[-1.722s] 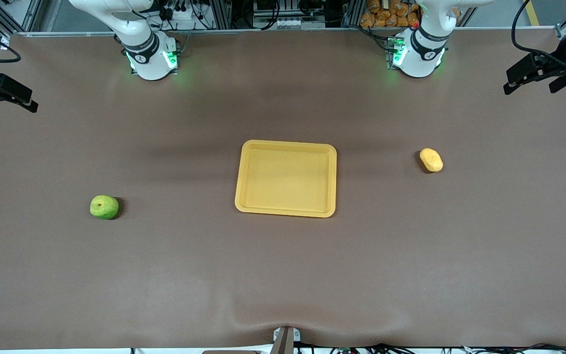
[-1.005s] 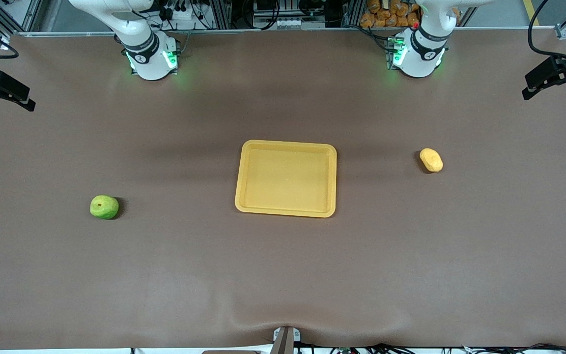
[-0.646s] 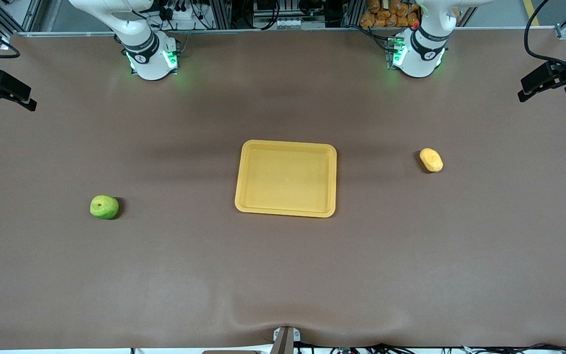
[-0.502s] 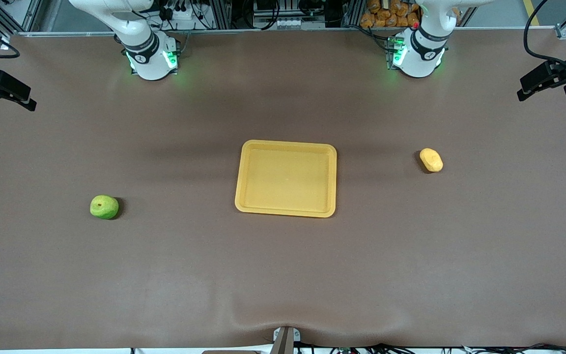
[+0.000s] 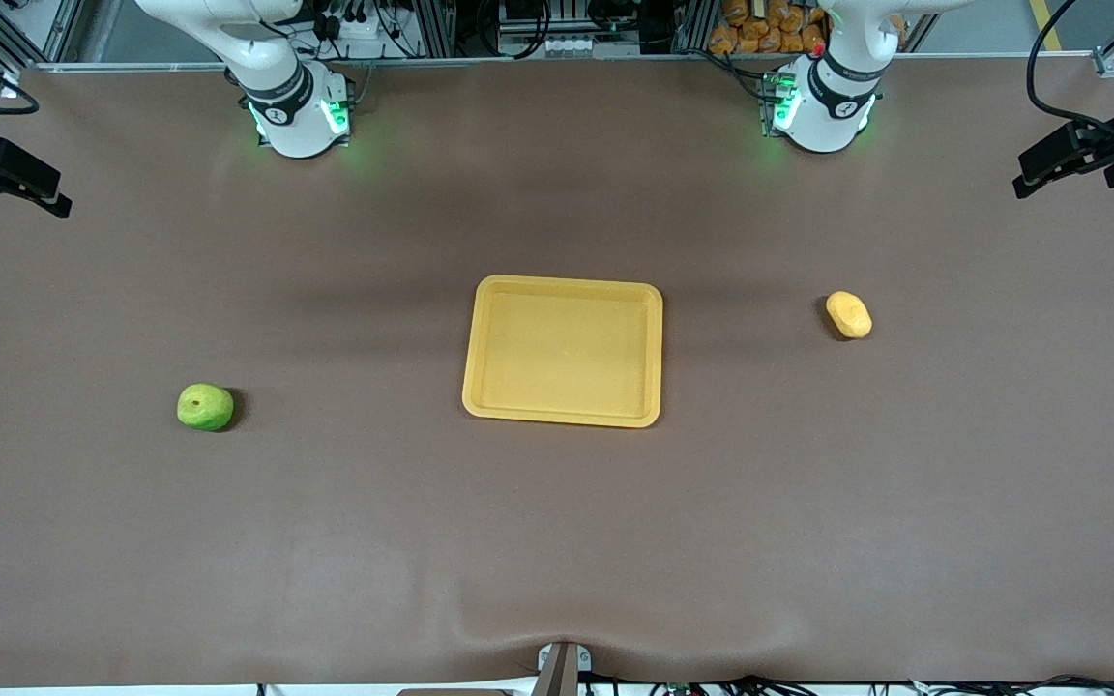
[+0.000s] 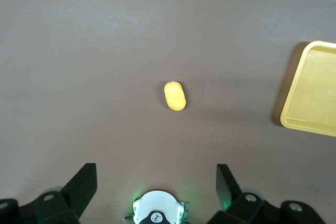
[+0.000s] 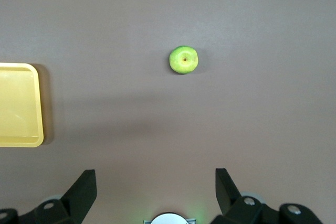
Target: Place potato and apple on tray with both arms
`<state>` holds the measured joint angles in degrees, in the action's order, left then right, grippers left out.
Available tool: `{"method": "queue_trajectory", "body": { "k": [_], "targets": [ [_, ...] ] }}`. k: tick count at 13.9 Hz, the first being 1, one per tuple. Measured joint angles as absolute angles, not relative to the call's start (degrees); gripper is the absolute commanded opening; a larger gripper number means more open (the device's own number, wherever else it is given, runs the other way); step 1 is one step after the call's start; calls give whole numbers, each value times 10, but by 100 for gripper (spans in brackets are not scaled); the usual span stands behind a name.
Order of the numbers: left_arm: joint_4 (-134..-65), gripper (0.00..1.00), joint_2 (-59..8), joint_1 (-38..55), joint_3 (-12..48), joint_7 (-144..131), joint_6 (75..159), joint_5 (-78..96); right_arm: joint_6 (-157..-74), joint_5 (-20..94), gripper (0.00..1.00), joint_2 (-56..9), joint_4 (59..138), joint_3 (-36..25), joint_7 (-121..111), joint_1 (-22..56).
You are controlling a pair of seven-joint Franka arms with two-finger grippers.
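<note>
The yellow-orange tray point(image 5: 564, 418) lies empty at the table's middle. The green apple point(image 5: 205, 407) sits on the table toward the right arm's end, slightly nearer the front camera than the tray. The yellow-tan potato point(image 5: 849, 314) lies toward the left arm's end. My left gripper point(image 5: 1063, 187) hangs open and empty, high over the left arm's end of the table. Its wrist view point(image 6: 156, 182) shows the potato point(image 6: 175, 95) and a tray edge point(image 6: 312, 95) far below. My right gripper point(image 5: 23, 211) hangs open and empty, high over the right arm's end. Its wrist view point(image 7: 156, 184) shows the apple point(image 7: 184, 59) and the tray point(image 7: 18, 103).
The brown table mat point(image 5: 557, 541) is bare apart from these things. The two arm bases point(image 5: 298, 111) point(image 5: 823, 106) stand along the edge farthest from the front camera. A camera mount point(image 5: 562, 667) sits at the nearest edge.
My left gripper swung outward toward the table's end, then came a little way back. My right gripper barely shifted. The apple, potato and tray have not moved.
</note>
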<state>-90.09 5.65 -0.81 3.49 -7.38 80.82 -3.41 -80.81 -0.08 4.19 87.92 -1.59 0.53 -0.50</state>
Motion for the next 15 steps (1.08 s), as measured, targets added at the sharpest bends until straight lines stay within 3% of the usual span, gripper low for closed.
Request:
{"method": "queue_trajectory", "body": {
  "k": [15],
  "targets": [
    [-1011,100,51,-25,34,-80,863,-34,-807,-1,100,42,880,-15,5,-5]
  ]
}}
